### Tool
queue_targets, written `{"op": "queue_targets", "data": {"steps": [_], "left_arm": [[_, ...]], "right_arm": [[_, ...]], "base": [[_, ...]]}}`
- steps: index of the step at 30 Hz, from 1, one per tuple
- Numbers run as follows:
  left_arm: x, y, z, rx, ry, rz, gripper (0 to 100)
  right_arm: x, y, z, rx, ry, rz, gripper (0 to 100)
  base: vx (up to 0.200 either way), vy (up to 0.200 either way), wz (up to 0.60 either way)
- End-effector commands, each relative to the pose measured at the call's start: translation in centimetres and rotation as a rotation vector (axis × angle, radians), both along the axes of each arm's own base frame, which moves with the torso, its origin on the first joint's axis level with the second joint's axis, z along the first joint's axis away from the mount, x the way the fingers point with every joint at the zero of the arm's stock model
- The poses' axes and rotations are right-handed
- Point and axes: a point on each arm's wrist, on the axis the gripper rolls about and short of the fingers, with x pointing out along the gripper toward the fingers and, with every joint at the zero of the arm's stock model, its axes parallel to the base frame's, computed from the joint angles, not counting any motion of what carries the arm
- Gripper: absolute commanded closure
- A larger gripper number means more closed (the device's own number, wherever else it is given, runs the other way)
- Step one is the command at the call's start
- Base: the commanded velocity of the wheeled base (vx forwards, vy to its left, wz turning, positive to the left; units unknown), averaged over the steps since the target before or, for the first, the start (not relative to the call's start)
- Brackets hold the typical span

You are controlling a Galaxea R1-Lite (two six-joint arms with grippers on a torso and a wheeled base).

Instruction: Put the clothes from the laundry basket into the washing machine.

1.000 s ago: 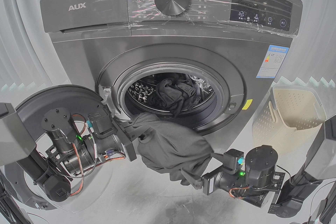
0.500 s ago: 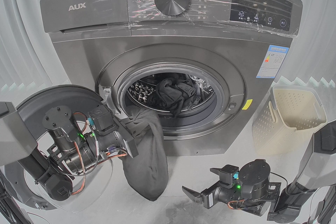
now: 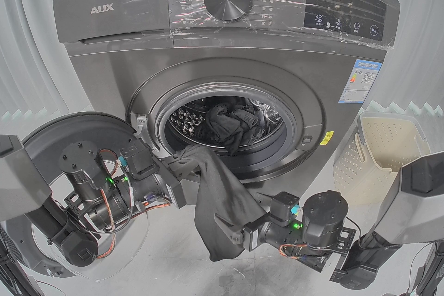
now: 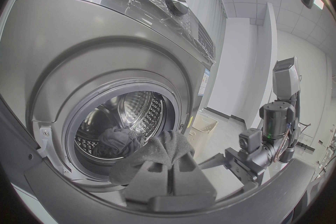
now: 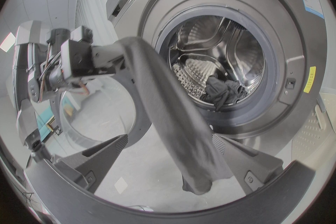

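A dark grey garment (image 3: 222, 204) hangs in front of the washing machine (image 3: 138, 65), just below the open drum mouth. My left gripper (image 3: 182, 165) is shut on its top end, level with the lower left of the door seal; the fingers (image 4: 154, 179) pinch the cloth (image 4: 164, 146). My right gripper (image 3: 229, 232) is low down at the garment's hanging part. It is open, and the cloth (image 5: 175, 123) drapes between its spread fingers (image 5: 101, 154). Other dark clothes (image 3: 229, 123) lie inside the drum.
The round door (image 3: 69, 135) stands swung open at the left, behind my left arm. A cream perforated laundry basket (image 3: 388, 158) stands on the floor to the right of the machine. Bare grey floor lies below the garment.
A second ago the right gripper was open at the garment's lower end, then dropped away. It has now come back up and left around the hanging cloth, which has swung right.
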Motion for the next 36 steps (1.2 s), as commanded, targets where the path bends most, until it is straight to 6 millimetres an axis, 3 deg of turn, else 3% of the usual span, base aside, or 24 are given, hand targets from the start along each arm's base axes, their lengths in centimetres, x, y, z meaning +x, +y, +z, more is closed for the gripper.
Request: {"op": "queue_targets", "data": {"steps": [1,11,24,27,36], "left_arm": [[-0.2,-0.2,-0.2,0.007,0.005,-0.013,100],[-0.2,-0.2,-0.2,0.006,0.004,-0.011,100],[0.2,-0.5,-0.2,-0.003,0.004,0.013,100],[0.5,-0.8,-0.2,-0.006,0.000,0.020,100],[2.3,-1.5,0.7,-0.068,-0.026,0.091,100]], "right_arm": [[1.9,0.2,0.7,0.042,-0.034,-0.034,0],[3.0,-0.4,1.7,0.074,-0.063,-0.069,0],[0.2,1.6,1.2,0.058,-0.041,0.039,0],[-0.7,2.3,0.7,0.046,-0.027,0.091,0],[-0.3,3.5,-2.3,0.035,-0.006,0.148,0]], "base": [[0.000,0.000,0.00],[0.000,0.000,0.00],[0.000,0.000,0.00],[0.000,0.000,0.00],[0.000,0.000,0.00]]}}
